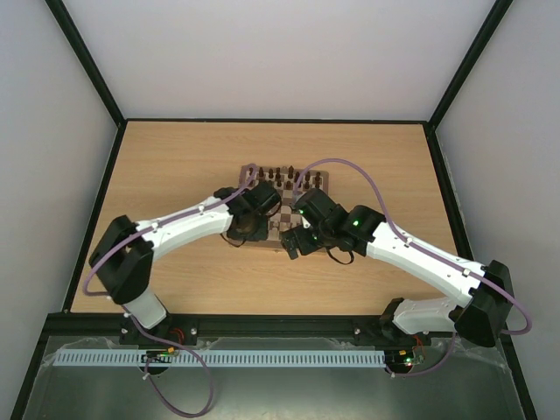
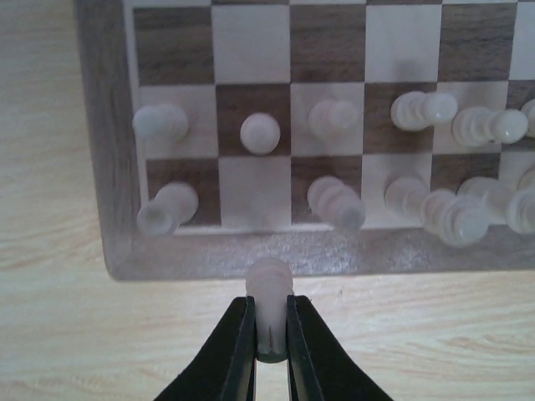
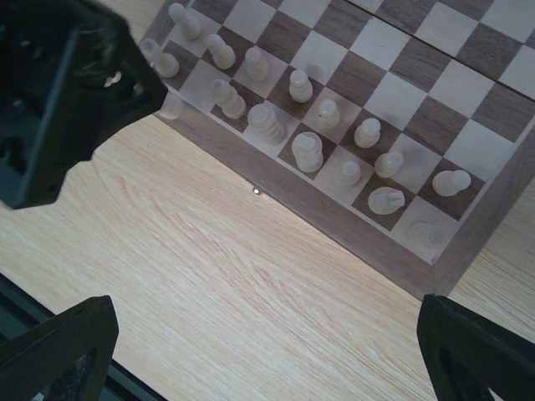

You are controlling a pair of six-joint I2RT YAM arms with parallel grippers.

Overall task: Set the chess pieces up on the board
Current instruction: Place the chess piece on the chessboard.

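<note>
a pale chess piece [image 2: 271, 292] is pinched by the left gripper [image 2: 269, 334] at the edge of the board [image 2: 109, 167]. the right gripper [image 3: 267, 334] is spread wide, and nothing is held.

Light-wood tabletop [image 1: 175, 157], grain running left to right, edged by black rails. Directly on it: one square chessboard [image 2: 107, 167], dark brown and cream squares inside a brown border. Lying flat at about the middle of the table, sides roughly parallel to the table's edges. Table wood visible on all four sides of the board. One pale chess piece [image 2: 272, 305] just off the near border, over the wood; contact with the table not discernible.
</note>
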